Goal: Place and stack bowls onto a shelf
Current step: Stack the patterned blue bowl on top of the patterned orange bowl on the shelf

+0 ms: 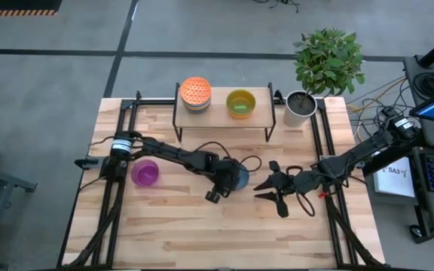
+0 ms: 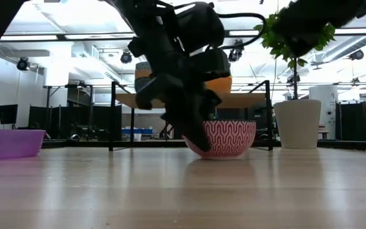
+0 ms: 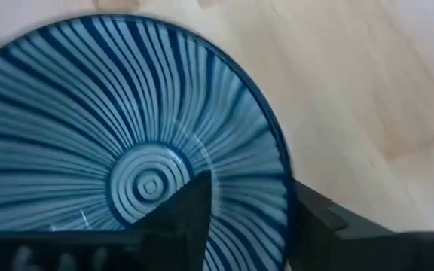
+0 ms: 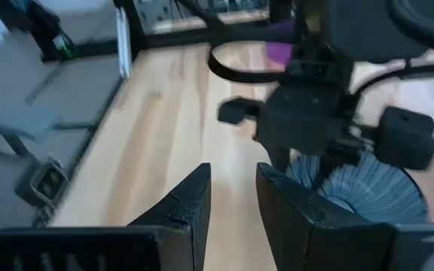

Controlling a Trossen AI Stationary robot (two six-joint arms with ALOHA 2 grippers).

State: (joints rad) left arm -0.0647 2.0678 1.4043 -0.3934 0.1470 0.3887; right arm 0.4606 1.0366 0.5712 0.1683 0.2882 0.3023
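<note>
In the high view the near half of the table (image 1: pixel 202 233) is bare wood. At centre frame the left gripper (image 1: pixel 228 181) stands over a striped bowl (image 1: pixel 239 175). The left wrist view shows one finger inside the blue-and-white bowl and the other outside its rim, so the jaws straddle the wall — still closing, not yet gripping it. In the low view the bowl's outside is a pink and white pattern, and it sits on the tabletop.

Just to the right of centre, the right gripper (image 1: pixel 271 184) hovers near that bowl with its fingers spread apart and nothing between them; it touches nothing I can see.

At left centre a purple bowl (image 1: pixel 145 173) sits alone on the table, untouched.

Farther back, in the upper middle of the frame, the shelf (image 1: pixel 223 111) carries a small stack topped by an orange patterned bowl (image 1: pixel 196 91) on its left, and a yellow bowl (image 1: pixel 240 102) with a green one inside it on its right. A potted plant (image 1: pixel 301 105) stands just right of the shelf.

So part of the work looks done — two groups are up. The striped bowl and the purple one are left, with the striped one about to be gripped.
</note>
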